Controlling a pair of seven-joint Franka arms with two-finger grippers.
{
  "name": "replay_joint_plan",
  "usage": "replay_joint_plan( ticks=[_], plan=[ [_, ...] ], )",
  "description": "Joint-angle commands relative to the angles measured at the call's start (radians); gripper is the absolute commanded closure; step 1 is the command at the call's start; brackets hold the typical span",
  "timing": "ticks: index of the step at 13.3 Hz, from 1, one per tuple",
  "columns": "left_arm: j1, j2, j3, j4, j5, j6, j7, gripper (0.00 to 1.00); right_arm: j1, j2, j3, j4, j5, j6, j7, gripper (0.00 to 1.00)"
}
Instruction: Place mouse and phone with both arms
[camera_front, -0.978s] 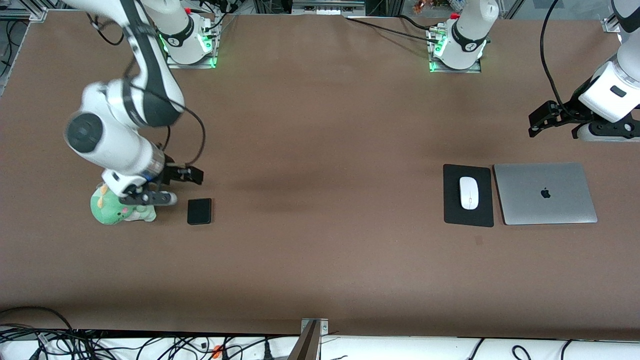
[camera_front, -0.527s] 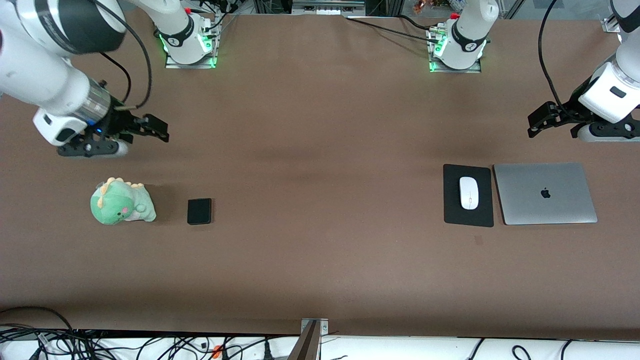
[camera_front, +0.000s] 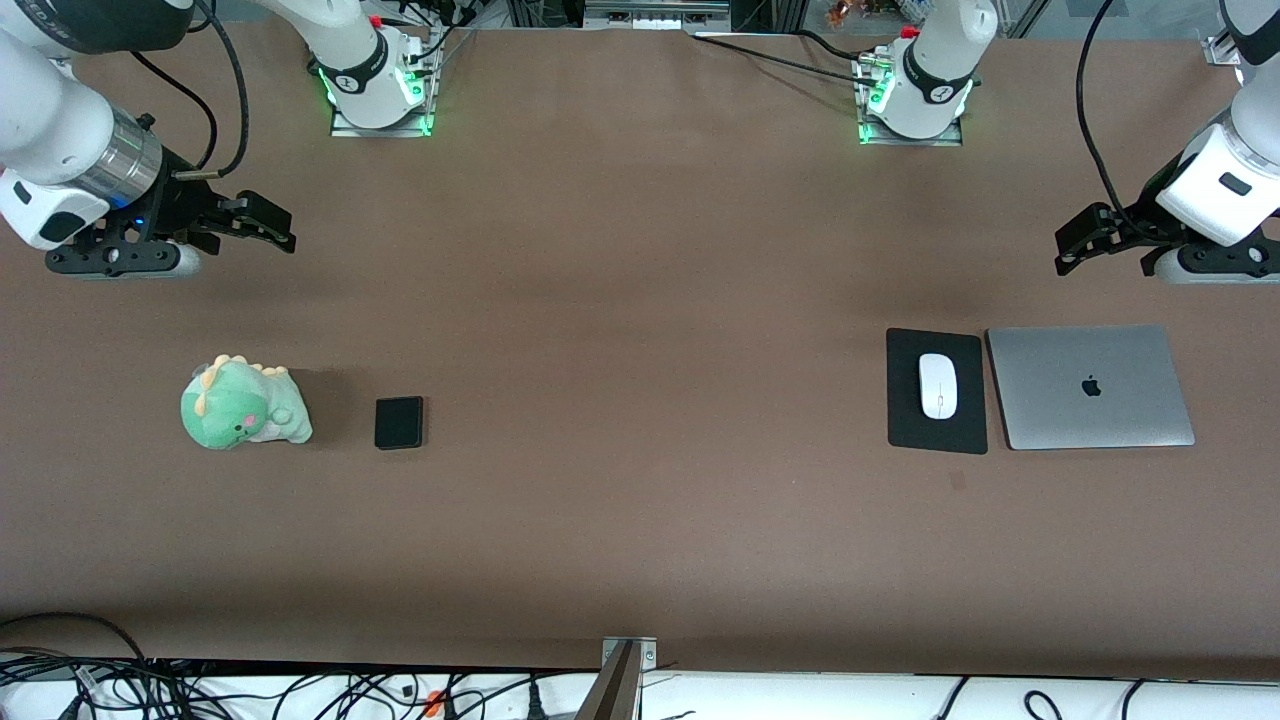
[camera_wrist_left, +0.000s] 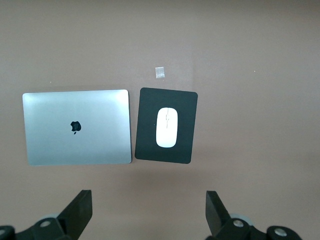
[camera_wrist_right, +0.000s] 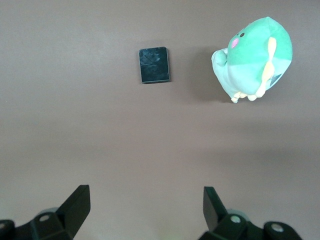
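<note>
The mouse (camera_front: 938, 386) lies on a black mouse pad (camera_front: 936, 430) toward the left arm's end of the brown surface (camera_front: 640, 400), its long axis running with the pad's long side. A closed silver laptop (camera_front: 1090, 386) sits just beside the pad, closer still to that end of the surface, its edge almost touching the pad's. In the left wrist view the mouse (camera_wrist_left: 166, 127) rests near the middle of the pad (camera_wrist_left: 166, 155), with the laptop (camera_wrist_left: 76, 127) alongside and a small pale square of tape (camera_wrist_left: 159, 72) on the bare surface close to the pad.

The phone (camera_front: 399, 422) lies flat toward the right arm's end of the surface, near a green plush dinosaur (camera_front: 243, 403) but apart from it. The right wrist view shows the phone (camera_wrist_right: 154, 64) and the plush toy (camera_wrist_right: 254, 57) with a strip of bare surface between them.

The left gripper (camera_front: 1075, 240) hangs in the air over bare surface at the left arm's end, its jaws spread wide and holding nothing. The right gripper (camera_front: 262, 222) hangs over bare surface at the right arm's end, jaws likewise released and empty.
</note>
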Motion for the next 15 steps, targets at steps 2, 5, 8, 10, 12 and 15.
replay_joint_plan(
  ticks=[2,5,8,10,12,15],
  plan=[
    [-0.006,0.005,0.001,0.023,-0.023,-0.021,-0.003,0.00,-0.066,-0.003,0.053,0.015,-0.027,-0.024,-0.003,0.00],
    [-0.006,0.005,0.003,0.023,-0.023,-0.024,-0.001,0.00,-0.224,-0.003,0.205,0.018,-0.034,-0.035,-0.009,0.00],
    [-0.006,0.005,0.003,0.023,-0.023,-0.026,-0.001,0.00,-0.330,-0.003,0.296,0.021,-0.033,-0.035,-0.040,0.00],
    [-0.006,0.005,0.003,0.023,-0.025,-0.027,-0.001,0.00,-0.330,-0.002,0.296,0.030,-0.033,-0.037,-0.041,0.00],
    [-0.006,0.005,0.003,0.023,-0.025,-0.027,-0.001,0.00,-0.330,0.001,0.296,0.036,-0.033,-0.037,-0.040,0.00],
    [-0.006,0.005,0.003,0.023,-0.023,-0.027,0.000,0.00,-0.330,0.001,0.297,0.042,-0.033,-0.041,-0.041,0.00]
  ],
)
